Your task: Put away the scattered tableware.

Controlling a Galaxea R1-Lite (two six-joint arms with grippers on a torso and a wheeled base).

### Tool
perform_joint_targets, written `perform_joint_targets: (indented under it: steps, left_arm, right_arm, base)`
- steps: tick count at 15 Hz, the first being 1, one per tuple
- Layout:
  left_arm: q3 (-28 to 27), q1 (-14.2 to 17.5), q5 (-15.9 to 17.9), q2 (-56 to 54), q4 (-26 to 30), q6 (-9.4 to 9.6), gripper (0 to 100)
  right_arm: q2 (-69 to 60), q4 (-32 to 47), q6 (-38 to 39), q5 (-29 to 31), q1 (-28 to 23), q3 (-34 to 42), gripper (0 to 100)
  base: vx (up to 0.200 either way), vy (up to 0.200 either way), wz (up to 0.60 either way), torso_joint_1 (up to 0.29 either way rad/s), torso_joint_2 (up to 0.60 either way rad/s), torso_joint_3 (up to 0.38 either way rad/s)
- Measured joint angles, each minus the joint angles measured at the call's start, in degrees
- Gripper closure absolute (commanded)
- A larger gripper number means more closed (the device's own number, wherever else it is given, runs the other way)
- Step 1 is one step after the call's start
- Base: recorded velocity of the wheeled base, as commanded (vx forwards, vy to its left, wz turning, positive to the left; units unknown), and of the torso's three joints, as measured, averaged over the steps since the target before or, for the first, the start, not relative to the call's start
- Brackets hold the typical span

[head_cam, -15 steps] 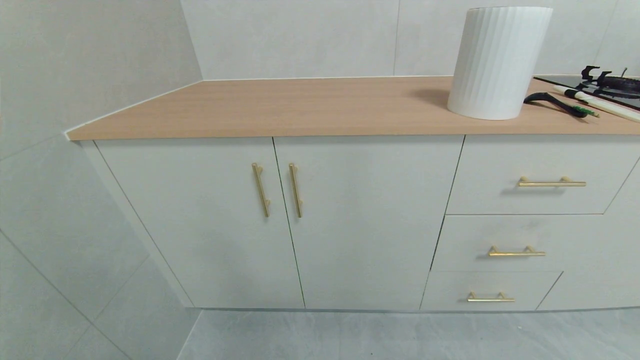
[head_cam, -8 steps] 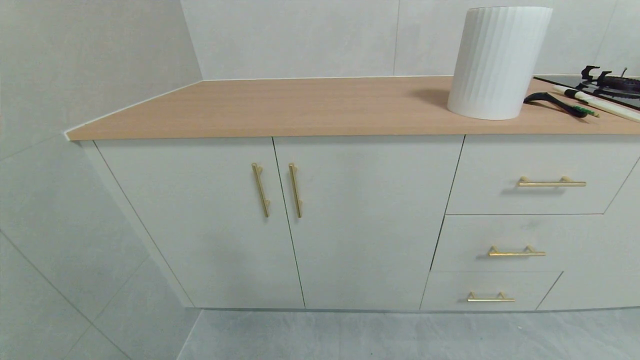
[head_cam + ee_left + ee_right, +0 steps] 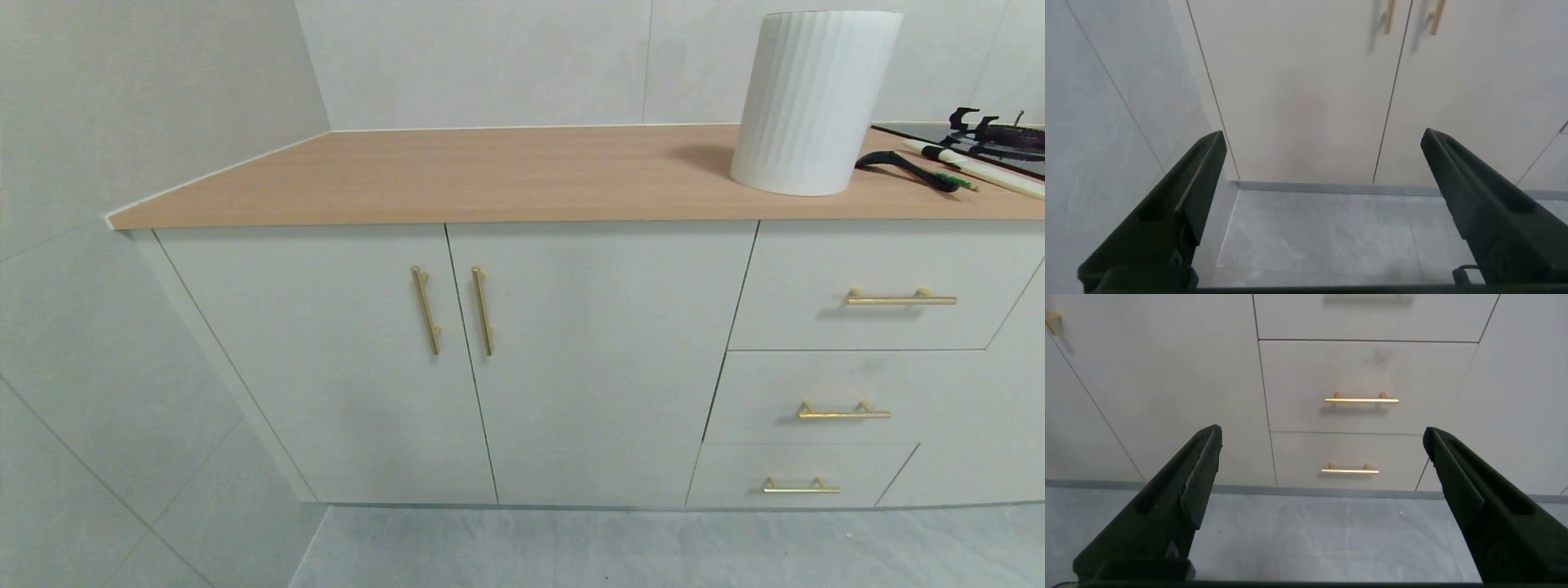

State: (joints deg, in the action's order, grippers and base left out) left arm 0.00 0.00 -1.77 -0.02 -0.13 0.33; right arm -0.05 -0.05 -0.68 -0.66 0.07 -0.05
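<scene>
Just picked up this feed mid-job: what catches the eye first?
A tall white ribbed canister stands toward the right of the wooden countertop, with a black utensil lying just right of it. Below, the cabinet doors and drawers, all with gold handles, are shut.

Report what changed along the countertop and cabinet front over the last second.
Nothing visibly changed. The white ribbed container and the black utensil beside it lie where they were on the wooden countertop. The cabinet doors and drawers stay closed.
</scene>
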Motion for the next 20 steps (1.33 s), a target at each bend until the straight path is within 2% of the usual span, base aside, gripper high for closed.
perform_joint_targets:
  steps: [2,6,18,20]
  left_arm:
    - [0.00,0.00,0.02,0.00,-0.02,0.00,0]
    - [0.00,-0.05,0.21,0.00,-0.02,0.56,0]
    - [0.00,0.00,0.22,0.00,0.02,0.56,0]
    - [0.00,0.00,0.21,0.00,-0.02,0.51,0]
  right_arm:
    - [0.00,0.00,0.06,0.00,-0.02,0.00,0]
    - [0.02,0.02,-0.10,-0.32,-0.07,0.05,0]
    - [0.05,0.05,0.00,-0.24,0.00,0.05,0]
    - [0.05,0.05,0.04,-0.21,0.00,0.05,0]
  base:
    - [0.000,0.000,0.00,0.000,0.00,0.000]
    - [0.000,-0.200,0.00,0.006,0.00,0.005]
    - [0.000,-0.200,0.00,0.002,0.00,0.006]
    - [0.000,0.000,0.00,0.000,0.00,0.000]
